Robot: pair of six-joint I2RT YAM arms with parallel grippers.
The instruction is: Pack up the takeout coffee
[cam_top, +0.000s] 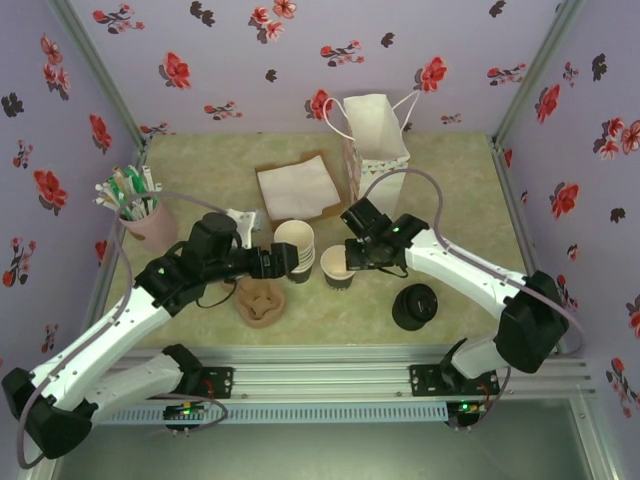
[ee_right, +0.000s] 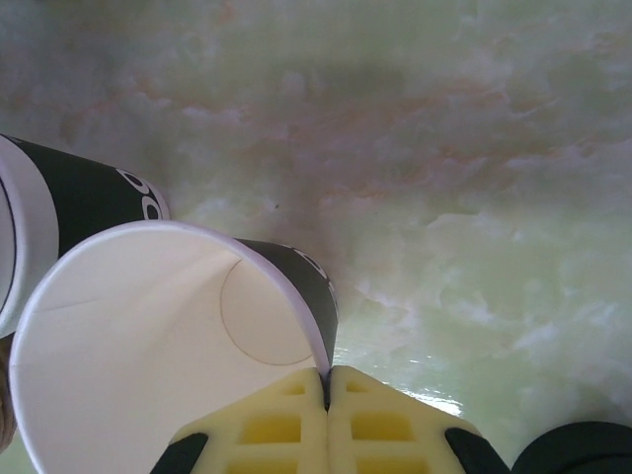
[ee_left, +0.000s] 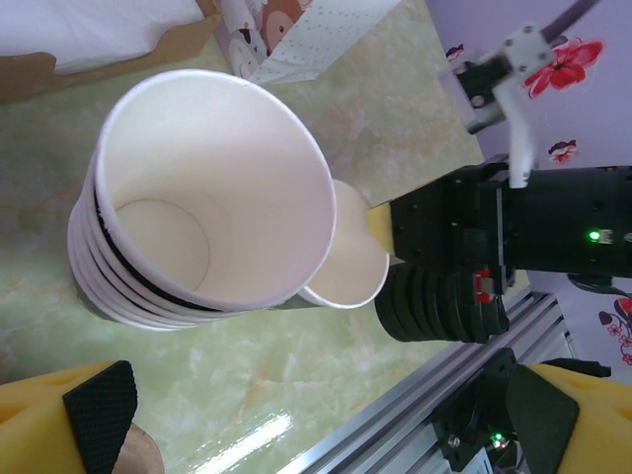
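Right gripper (ee_right: 328, 380): my fingers pinched shut on the rim of the single cup (ee_right: 138, 346), its wall between the pads.
Single cup: dark-sided (cream inside) and just right of the stack of cups (ee_left: 197, 197).
Left gripper (cam_top: 284, 262): jaws spread wide, holding nothing, at the stack's left side.

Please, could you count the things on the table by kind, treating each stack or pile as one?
Single lidless paper cup: 1
Stack of cups: 1
Pile of black lids: 1
Paper bag: 1
Pink holder of sticks: 1
Pile of white napkins: 1
Brown cup carrier: 1
Total: 7
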